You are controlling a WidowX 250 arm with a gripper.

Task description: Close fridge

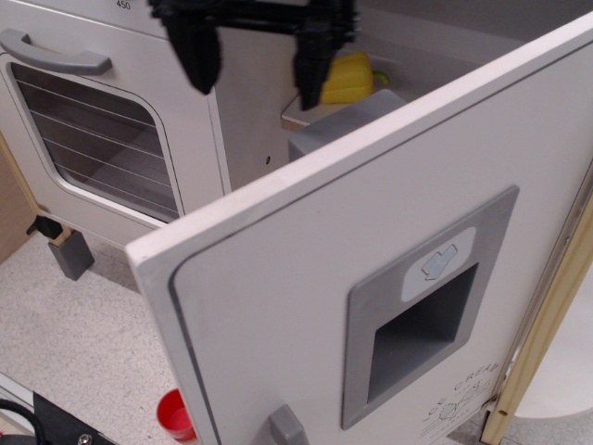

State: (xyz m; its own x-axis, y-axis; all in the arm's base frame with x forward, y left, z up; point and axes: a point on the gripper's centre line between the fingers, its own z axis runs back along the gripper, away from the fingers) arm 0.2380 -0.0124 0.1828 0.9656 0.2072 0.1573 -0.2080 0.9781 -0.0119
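The white fridge door (306, 306) stands swung wide open and fills the right and lower part of the view. It carries a grey recessed dispenser panel (426, 311) with a blue ice icon (438, 262); the top of its grey handle (287, 428) shows at the bottom edge. My black gripper (257, 79) hangs open at the top, above and behind the door's top edge, in front of the fridge's inside. It holds nothing and touches nothing.
A white oven (93, 120) with a wire-rack window and a horizontal grey handle (56, 54) stands at left. A yellow toy pepper (350, 79) lies on a fridge shelf next to a grey box (347, 120). A red cup (174, 414) sits on the floor.
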